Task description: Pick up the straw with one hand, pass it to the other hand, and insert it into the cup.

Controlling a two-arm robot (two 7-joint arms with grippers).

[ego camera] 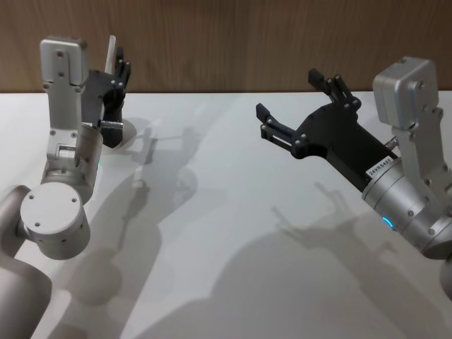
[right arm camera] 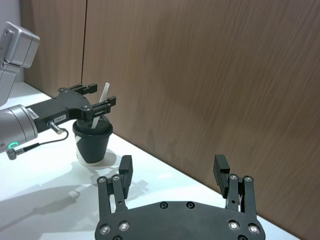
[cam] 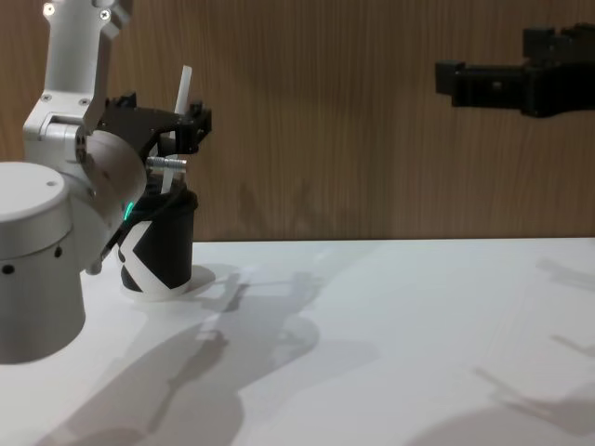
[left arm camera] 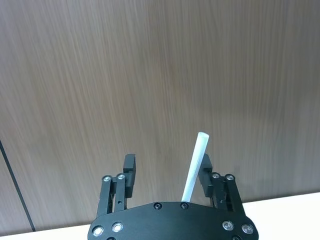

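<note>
Straw [right arm camera: 100, 107] in cup [right arm camera: 92, 142] per right wrist; left gripper [right arm camera: 97, 97] open around it

Right gripper [right arm camera: 174, 172] open near wall; left gripper [right arm camera: 97, 97] open above cup [right arm camera: 92, 141], straw [right arm camera: 99, 105] in lid.

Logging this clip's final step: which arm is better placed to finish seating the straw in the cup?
Left. Its tool sits directly above the cup, around the straw, whose lower end meets the lid. The right tool hangs open, far across the table.
</note>
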